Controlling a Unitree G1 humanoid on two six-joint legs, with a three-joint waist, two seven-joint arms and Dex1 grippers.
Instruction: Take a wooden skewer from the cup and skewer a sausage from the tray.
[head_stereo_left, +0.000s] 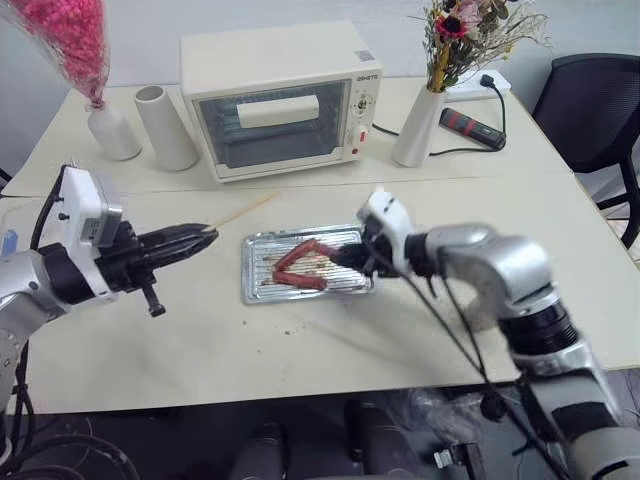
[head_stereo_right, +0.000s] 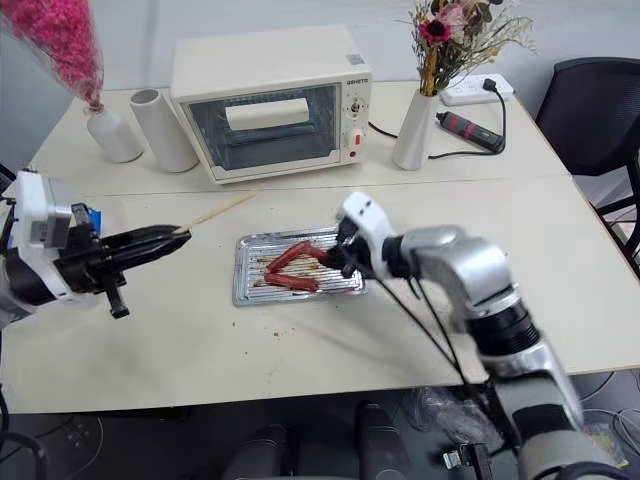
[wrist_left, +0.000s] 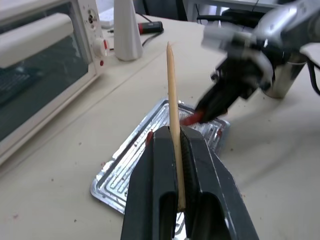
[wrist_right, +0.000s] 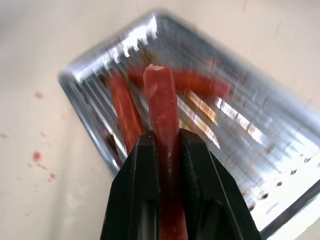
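My left gripper (head_stereo_left: 203, 237) hovers left of the tray, shut on the wooden skewer (wrist_left: 172, 95), whose point sticks out toward the oven. The silver tray (head_stereo_left: 254, 285) lies mid-table. My right gripper (wrist_right: 170, 136) hangs over the tray's right end, shut on a reddish-brown sausage (wrist_right: 162, 100) lifted clear of the ribbed bottom. Two more sausages (wrist_right: 125, 117) lie in the tray below it. In the left wrist view the right gripper (wrist_left: 215, 107) stands just past the skewer's tip. The grey-beige cup (wrist_left: 285, 80) peeks out from under the right forearm, mostly hidden.
A white toaster oven (head_stereo_left: 280, 100) stands behind the tray. Left of it are a tall white cylinder (head_stereo_left: 165, 128) and a vase of pink flowers (head_stereo_left: 110, 130). A flower vase (head_stereo_left: 418, 125) and a power strip (head_stereo_left: 470, 125) are at the back right, with a black chair (head_stereo_left: 600, 110) beyond the table.
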